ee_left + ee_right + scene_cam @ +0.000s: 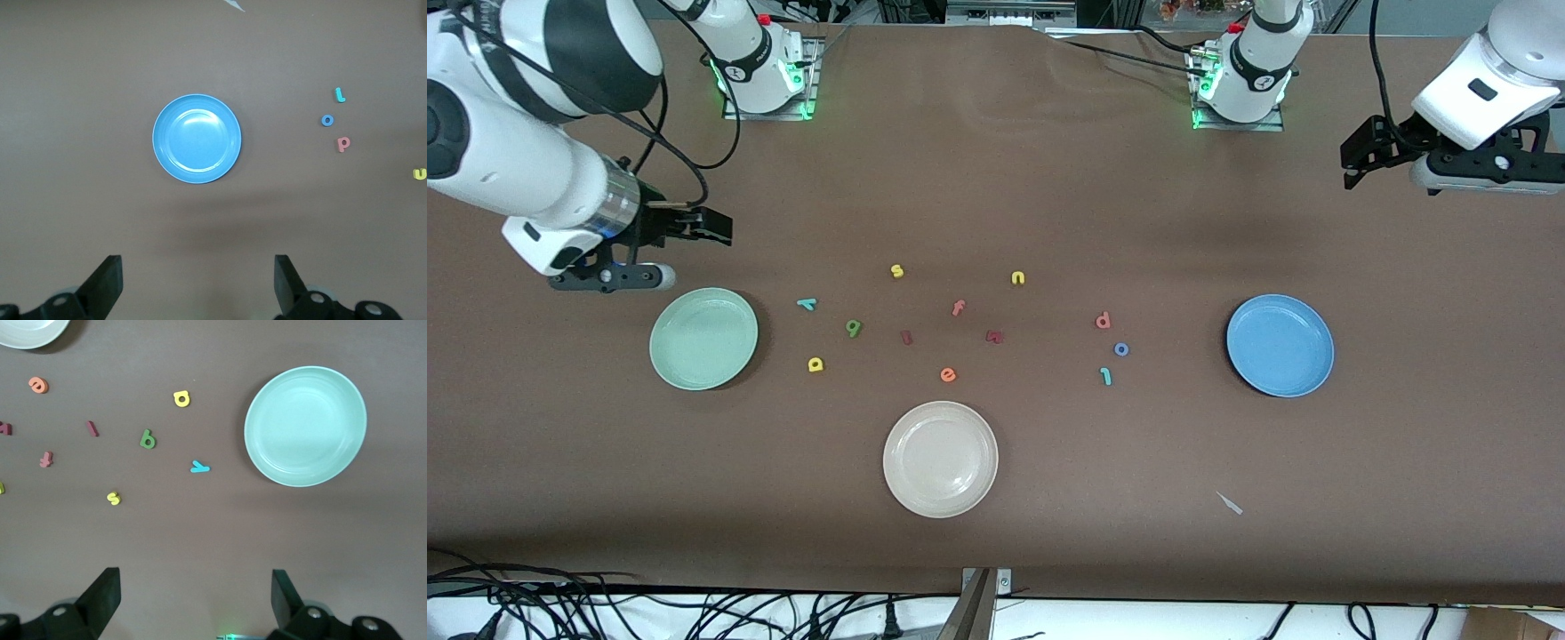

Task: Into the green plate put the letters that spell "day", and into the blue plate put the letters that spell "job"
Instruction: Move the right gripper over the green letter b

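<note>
6 target letters all lie loose on the brown desk (pixel 1049 498), none plated yet. Going near to far from the front camera: cream-white plate (pixel 940 459) sits nearest, a distractor, with a small pale scrap (pixel 1230 503) toward the left arm's end.

Next, the "job" set, clustered just beside the blue plate (pixel 1280 345): teal "j" (pixel 1106 376) nearest, blue "o" (pixel 1121 349), then salmon "b" (pixel 1103 320).

The "day" set sits beside the green plate (pixel 703 338): yellow "a" (pixel 815 364), dark green "d" (pixel 854 328), light teal "y" (pixel 807 304) farthest. Distractors mid-desk: orange "e" (pixel 948 375), 2 dark red pieces (pixel 994 336), salmon "f" (pixel 958 308), yellow "s" (pixel 897 271), yellow "n" (pixel 1017 278).

Right hand (pixel 716 227) hangs released, fingers wide, over bare desk beside the green plate, nothing held. Left hand (pixel 1356 160) is likewise spread wide and empty over the left arm's end of the desk. Both arms are moving.

Handling guess: the letters look like thin foam or plastic, very light, stiff enough to pinch, not fragile. They lie flat and low, so fingers need to come straight down and close across a narrow stroke, e.g. the stem of "j" or "y", or across the "o" ring's outside. Risks: skidding, or sticking to a pad on release. "o" and "j" lie close, so watch for bumping the neighbour.
</note>
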Motion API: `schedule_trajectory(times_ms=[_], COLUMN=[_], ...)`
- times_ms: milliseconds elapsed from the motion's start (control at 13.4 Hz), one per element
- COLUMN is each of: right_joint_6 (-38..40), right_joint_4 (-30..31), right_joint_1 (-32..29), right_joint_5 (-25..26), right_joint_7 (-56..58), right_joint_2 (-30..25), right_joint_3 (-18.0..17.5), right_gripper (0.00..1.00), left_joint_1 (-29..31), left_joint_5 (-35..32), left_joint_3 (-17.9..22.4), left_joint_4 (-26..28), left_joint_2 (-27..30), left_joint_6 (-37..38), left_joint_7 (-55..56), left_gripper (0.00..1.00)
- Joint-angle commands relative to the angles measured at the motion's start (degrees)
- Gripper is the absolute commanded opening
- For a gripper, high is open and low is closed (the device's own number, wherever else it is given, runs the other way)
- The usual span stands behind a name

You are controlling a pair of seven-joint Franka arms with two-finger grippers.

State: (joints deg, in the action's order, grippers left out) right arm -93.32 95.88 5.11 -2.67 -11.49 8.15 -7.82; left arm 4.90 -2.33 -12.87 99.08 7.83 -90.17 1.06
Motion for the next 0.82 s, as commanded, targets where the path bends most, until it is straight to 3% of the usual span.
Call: schedule_trajectory(times_ms=[0,448,746], right_joint_6=[-4.6,-10.4,-17.8], right_joint_4=[2.6,3.3,8.3], right_joint_1=[2.4,6.1,6.8], right_joint_5=[-0.8,-0.5,-0.7], right_joint_7=[-3.6,-9.5,-9.7], right_joint_2=[0.8,5.3,5.6], right_joint_3=[-0.3,-0.2,-0.3], right_gripper=[1.0,1.0,1.0], left_joint_1=[-0.4,-0.4,0.4], left_joint_5=[0.1,0.2,0.1], left_joint_3=[-1.2,-1.5,-1.4], left_joint_4=[-2.0,-2.1,-2.1], left_joint_2=[-0.5,-0.6,-0.8], left_joint_6=[1.2,1.5,1.6], left_joint_7=[0.4,0.3,0.3], left_gripper=[1.0,1.0,1.0])
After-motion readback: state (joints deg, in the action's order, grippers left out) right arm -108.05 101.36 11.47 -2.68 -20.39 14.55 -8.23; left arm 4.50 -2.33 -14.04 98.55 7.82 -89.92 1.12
